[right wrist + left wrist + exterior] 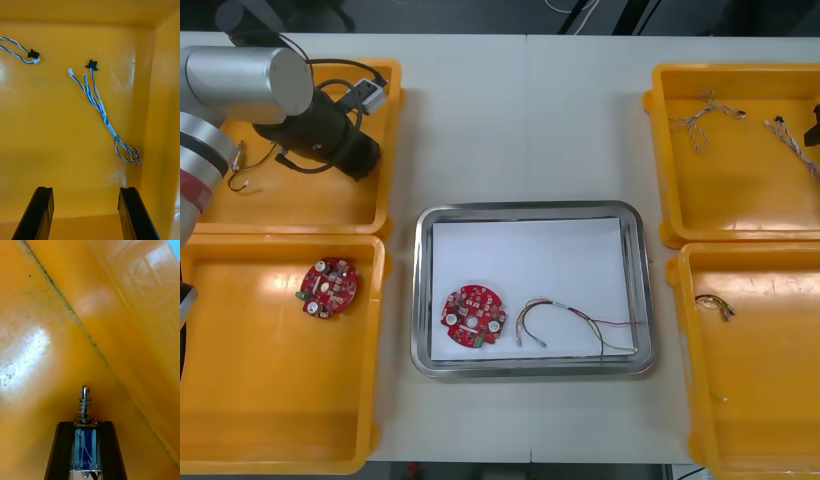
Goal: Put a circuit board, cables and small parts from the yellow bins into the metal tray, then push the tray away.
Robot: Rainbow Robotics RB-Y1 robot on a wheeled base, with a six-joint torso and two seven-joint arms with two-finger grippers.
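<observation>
The left hand (pixel 85 424) is down in a yellow bin (pixel 37 315) at the surface's left edge. Its fingers are closed almost together on a small metal part (pixel 85 401), a shiny pin with a spring round it that sticks out past the fingertips, close to where the bin's floor meets its wall. This piece looks light, hard and slick. With its pin end sticking out, it could twist or slip, so a slow, level carry to the metal tray (pixel 420 290) in the middle of the surface seems wise. A red circuit board (pixel 474 317) and a thin cable (pixel 570 320) already lie on the tray's white inside. The right hand (pixel 86 191) hangs with its fingers spread wide and holding nothing, over a bin (pixel 37 131) at the surface's right edge, where a twisted blue and white cable (pixel 101 112) lies flat on the floor. That cable is light and limp. Its bundled middle looks the best place to grip, leaving the small plugs to trail.
</observation>
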